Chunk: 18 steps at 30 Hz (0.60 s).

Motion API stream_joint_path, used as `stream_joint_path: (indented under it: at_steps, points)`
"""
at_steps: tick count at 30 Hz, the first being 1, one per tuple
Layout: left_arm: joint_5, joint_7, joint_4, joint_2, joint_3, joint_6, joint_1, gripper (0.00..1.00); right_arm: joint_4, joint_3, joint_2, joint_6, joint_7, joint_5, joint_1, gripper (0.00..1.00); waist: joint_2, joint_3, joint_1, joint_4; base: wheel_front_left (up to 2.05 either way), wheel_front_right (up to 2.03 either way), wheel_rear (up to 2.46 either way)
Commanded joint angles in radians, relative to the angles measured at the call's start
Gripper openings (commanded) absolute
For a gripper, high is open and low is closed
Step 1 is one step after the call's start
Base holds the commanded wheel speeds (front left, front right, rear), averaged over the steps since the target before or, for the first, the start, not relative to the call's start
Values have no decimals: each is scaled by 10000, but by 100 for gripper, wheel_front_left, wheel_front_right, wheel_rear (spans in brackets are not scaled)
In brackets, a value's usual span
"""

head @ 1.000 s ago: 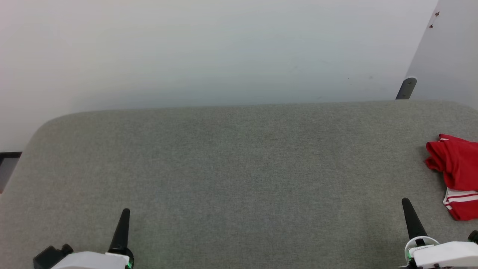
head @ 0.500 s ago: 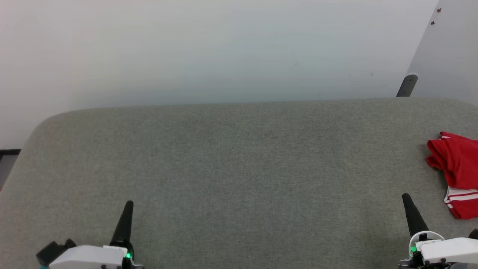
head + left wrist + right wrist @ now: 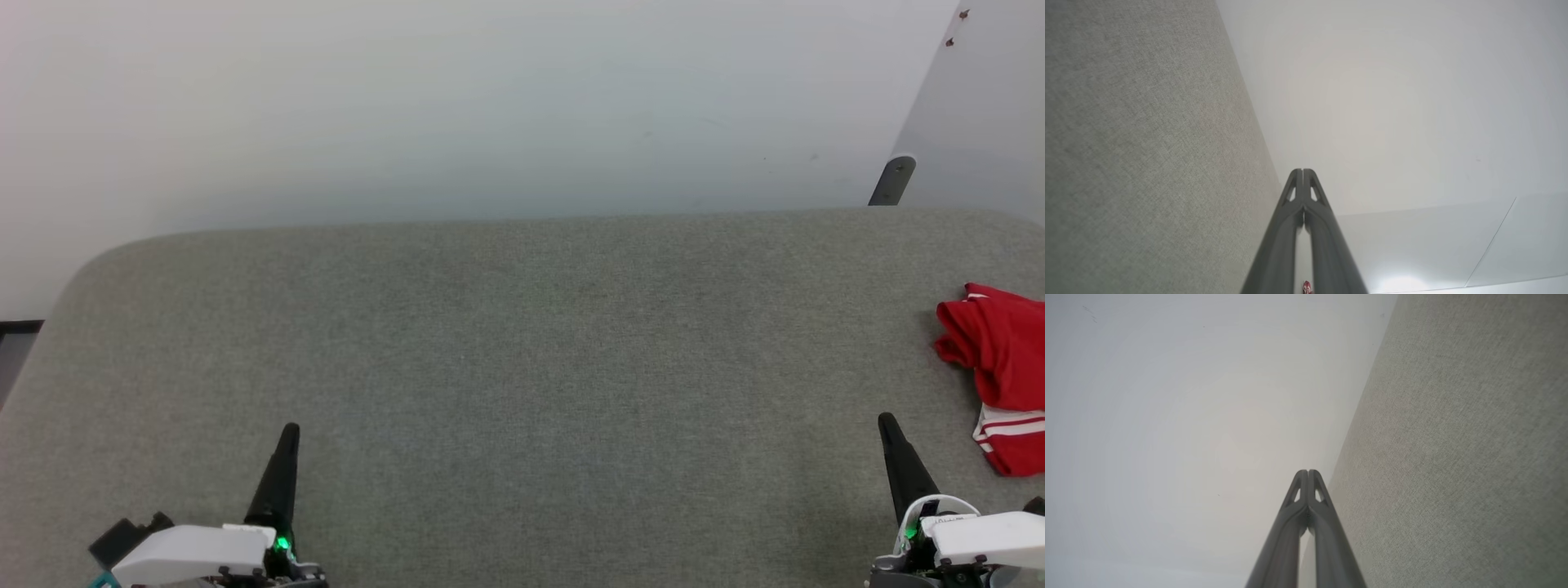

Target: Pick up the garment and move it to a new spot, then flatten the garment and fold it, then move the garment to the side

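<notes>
The garment (image 3: 1000, 359), red with a red-white striped trim, lies bunched at the right edge of the grey felt table (image 3: 522, 367) in the head view, partly cut off by the picture's edge. A tiny red speck of the garment (image 3: 1306, 288) peeks between the fingers in the left wrist view. My left gripper (image 3: 290, 430) is at the lower left, shut, holding nothing. My right gripper (image 3: 884, 420) is at the lower right, shut and holding nothing, a short way left of and nearer than the garment. Both wrist views show the fingertips pressed together, left (image 3: 1303, 171) and right (image 3: 1307, 472).
A pale wall rises behind the table's far edge. A dark grey post (image 3: 892, 181) stands at the far right corner, next to a white panel (image 3: 988, 106). The table's left corners are rounded.
The head view has shifted slightly downward, so table and garment sit a little higher in the picture. Both grippers reach a bit further up the picture. The garment itself lies as before.
</notes>
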State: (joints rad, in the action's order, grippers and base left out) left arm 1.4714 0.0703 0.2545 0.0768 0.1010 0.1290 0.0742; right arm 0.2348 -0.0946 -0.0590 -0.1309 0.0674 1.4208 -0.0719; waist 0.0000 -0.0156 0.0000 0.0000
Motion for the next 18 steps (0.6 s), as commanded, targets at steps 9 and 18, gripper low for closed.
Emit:
stream_joint_path:
  at_steps: [9,18]
  points:
    - [634,192,-78,-109,83,28,234,0,24,-116,42,2,203,824,-251,0,0,67,0,0,0,0,0]
    - [1101,349,-97,-219,128,30,326,0,74,-166,71,3,380,1493,-367,0,0,134,0,0,0,0,0]
